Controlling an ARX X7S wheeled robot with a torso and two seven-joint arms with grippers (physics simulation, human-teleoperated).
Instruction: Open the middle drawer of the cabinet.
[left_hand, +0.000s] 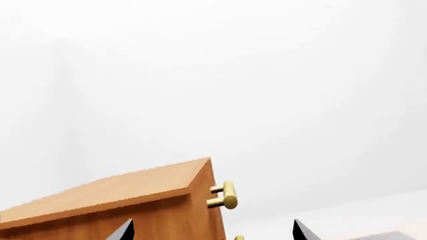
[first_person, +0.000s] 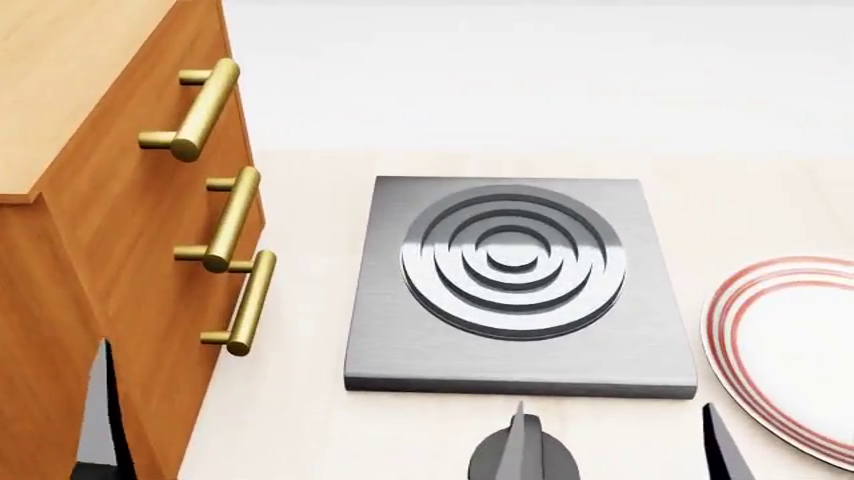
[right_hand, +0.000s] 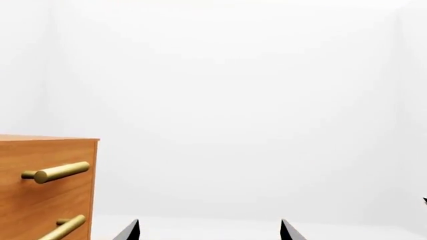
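Note:
The cabinet (first_person: 80, 120) is an orange-brown wooden chest at the left of the head view, with three stacked brass bar handles. The middle drawer (first_person: 154, 235) carries the second handle (first_person: 230, 218) and sits flush with the other fronts. In the head view one finger (first_person: 102, 415) of my left gripper shows beside the cabinet's near corner. My left gripper (left_hand: 213, 232) is open, with the cabinet (left_hand: 113, 195) just beyond it. My right gripper (first_person: 617, 445) is open and empty in front of the hotplate. The right wrist view shows its gripper (right_hand: 210, 231) open and the middle handle (right_hand: 67, 227) off to one side.
A grey hotplate (first_person: 514, 280) with ring grooves lies on the pale table (first_person: 307, 420) right of the cabinet. A white plate (first_person: 794, 345) with red rim rings sits at the far right. The top handle (first_person: 194, 110) and lowest handle (first_person: 243, 302) flank the middle one.

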